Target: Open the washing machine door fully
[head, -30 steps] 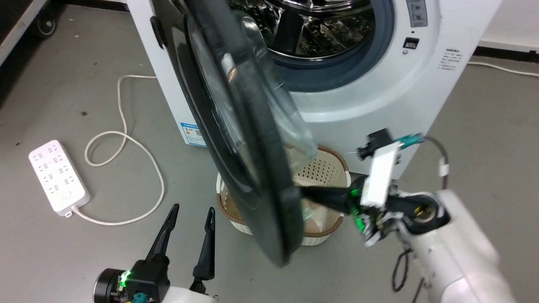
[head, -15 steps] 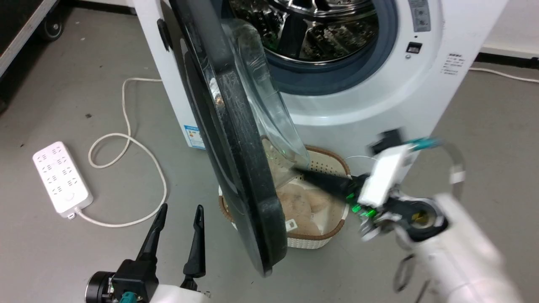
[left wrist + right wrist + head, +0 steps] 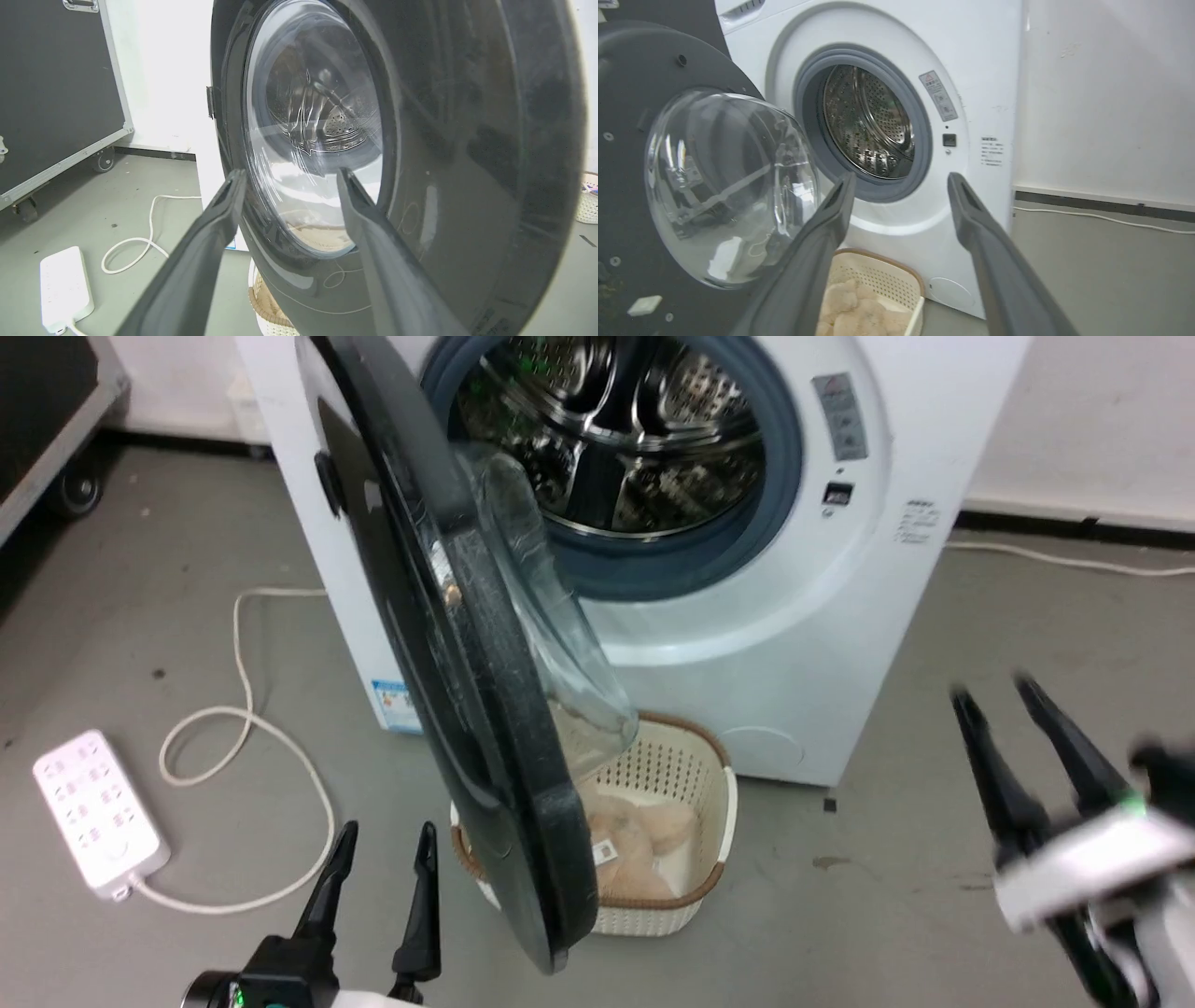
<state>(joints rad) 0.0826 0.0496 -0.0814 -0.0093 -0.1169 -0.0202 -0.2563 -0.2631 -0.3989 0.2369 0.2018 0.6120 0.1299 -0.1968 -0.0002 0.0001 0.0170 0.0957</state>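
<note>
Right of washing machine door (image 3: 467, 709), right gripper (image 3: 990, 689) hovers, fingers spread.

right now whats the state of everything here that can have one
washing machine door, open, standing out roughly square to the front, nothing gripping it
washing machine, drum mouth uncovered
basket, upright on the floor, beige soft items inside
power strip, flat on the floor, no plugs in its sockets
left gripper, open, empty
right gripper, open, empty, clear of the door
</note>
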